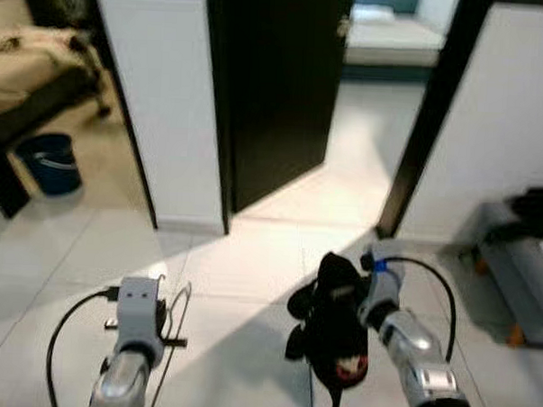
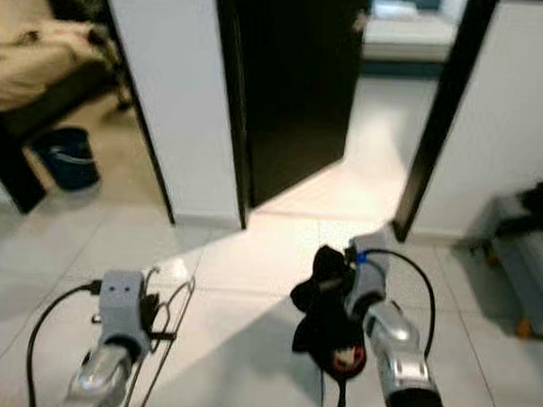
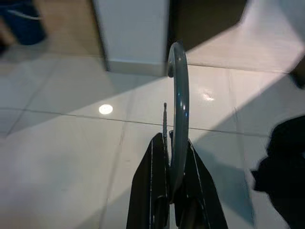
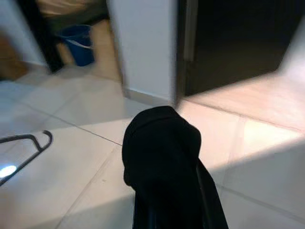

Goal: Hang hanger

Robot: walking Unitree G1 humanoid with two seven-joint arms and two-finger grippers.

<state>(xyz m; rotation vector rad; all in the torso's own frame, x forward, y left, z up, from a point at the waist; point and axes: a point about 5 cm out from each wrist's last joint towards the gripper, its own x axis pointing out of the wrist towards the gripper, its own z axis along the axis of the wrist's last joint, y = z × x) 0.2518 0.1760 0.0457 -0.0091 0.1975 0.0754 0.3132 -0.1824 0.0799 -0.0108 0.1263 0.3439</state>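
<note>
Gripping hanger btwn left tool fingers | right tool: black cloth

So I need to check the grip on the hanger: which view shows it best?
The left wrist view: the left hand is shut on the hanger just below its hook. Both eye views show thin wire beside that hand; the right wrist view catches one end of the hanger's shoulder at its edge.

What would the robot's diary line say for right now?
left gripper: shut on wire hanger | right gripper: holds black garment | ahead: open dark door
</note>
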